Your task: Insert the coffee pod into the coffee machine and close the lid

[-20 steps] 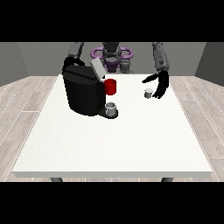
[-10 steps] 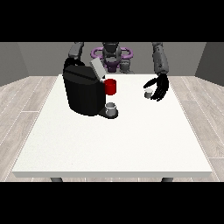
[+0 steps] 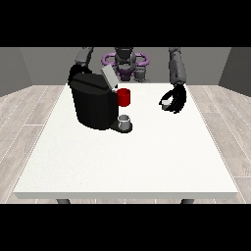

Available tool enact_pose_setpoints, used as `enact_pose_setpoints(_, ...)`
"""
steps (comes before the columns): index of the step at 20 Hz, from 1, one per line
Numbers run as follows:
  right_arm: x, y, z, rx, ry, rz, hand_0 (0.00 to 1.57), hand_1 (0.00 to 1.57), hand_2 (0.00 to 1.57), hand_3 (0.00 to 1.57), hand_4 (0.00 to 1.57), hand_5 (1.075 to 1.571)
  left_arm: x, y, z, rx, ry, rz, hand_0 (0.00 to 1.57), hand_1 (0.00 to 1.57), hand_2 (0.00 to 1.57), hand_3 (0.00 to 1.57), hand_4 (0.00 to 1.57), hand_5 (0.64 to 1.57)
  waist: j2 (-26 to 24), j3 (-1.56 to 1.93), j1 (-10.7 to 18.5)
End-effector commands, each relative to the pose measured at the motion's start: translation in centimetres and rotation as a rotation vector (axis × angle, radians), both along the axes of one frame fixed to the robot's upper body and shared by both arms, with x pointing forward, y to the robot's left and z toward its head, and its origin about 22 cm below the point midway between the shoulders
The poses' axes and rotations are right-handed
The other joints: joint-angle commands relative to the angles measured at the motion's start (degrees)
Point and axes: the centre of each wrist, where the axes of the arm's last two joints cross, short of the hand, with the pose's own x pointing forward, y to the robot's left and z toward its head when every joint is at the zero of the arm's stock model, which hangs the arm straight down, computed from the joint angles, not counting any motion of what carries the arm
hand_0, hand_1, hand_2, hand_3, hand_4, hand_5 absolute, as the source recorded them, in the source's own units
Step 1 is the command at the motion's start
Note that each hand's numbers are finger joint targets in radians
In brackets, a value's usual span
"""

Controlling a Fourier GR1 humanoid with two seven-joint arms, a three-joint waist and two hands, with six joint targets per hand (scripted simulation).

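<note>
Curling round pod (image 3: 167, 101), robot hand at view's right (image 3: 175, 99) above tabletop (image 3: 147, 157). Machine (image 3: 94, 103) lid (image 3: 108, 77) up. Other robot hand hidden behind machine.

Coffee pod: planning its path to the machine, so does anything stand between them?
Nothing visible. The robot hand at the view's right holds the coffee pod; bare table lies between it and the coffee machine.
</note>
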Motion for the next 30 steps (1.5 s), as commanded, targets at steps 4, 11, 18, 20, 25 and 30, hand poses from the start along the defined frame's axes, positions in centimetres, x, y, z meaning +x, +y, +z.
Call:
enact_pose_setpoints(4, -0.2, 1.6, 1.0, 0.021, -0.029, 0.011, 0.00, 0.00, 0.00, 0.00, 0.51, 1.571, -0.6, 2.3, -0.3, 0.103, 0.047, -0.021, 0.97, 0.97, 1.05, 0.79, 0.32, 1.571, 0.84, -0.09, -1.13)
enact_pose_setpoints(11, 0.5, -1.6, -1.6, 0.040, 0.033, -0.047, 0.00, 0.00, 0.00, 0.00, 0.41, 1.571, 2.2, -0.9, 2.4, 0.074, -0.025, -0.157, 1.42, 1.42, 1.46, 1.42, 0.56, 1.571, -1.18, -0.04, 1.95)
enact_pose_setpoints(18, -0.4, 0.9, -3.6, 0.050, 0.091, -0.052, 0.00, 0.00, 0.00, 0.00, 0.44, 1.571, 4.7, -2.9, 6.2, 0.060, -0.072, -0.234, 1.32, 1.32, 1.38, 1.35, 0.58, 1.571, -4.78, -0.06, 1.37)
enact_pose_setpoints(20, 1.9, -1.5, -1.9, 0.045, 0.044, -0.050, 0.00, 0.00, 0.00, 0.00, 0.50, 1.571, 6.7, -2.9, 11.1, 0.039, -0.131, -0.270, 1.24, 1.24, 1.33, 1.32, 0.53, 1.571, -2.10, -0.04, 1.92)
enact_pose_setpoints(25, 2.0, -1.1, -2.6, 0.067, 0.070, -0.036, 0.00, 0.00, 0.00, 0.00, 0.51, 1.571, 7.3, -5.0, 12.5, 0.060, -0.145, -0.334, 1.25, 1.25, 1.33, 1.29, 0.56, 1.571, -3.65, -0.04, 1.73)
enact_pose_setpoints(30, 1.6, 0.6, -2.8, 0.061, 0.047, 0.006, 0.00, 0.00, 0.00, 0.00, 0.49, 1.571, 8.1, -6.6, 13.4, 0.051, -0.137, -0.284, 1.25, 1.25, 1.33, 1.29, 0.56, 1.571, -3.67, -0.05, -0.24)
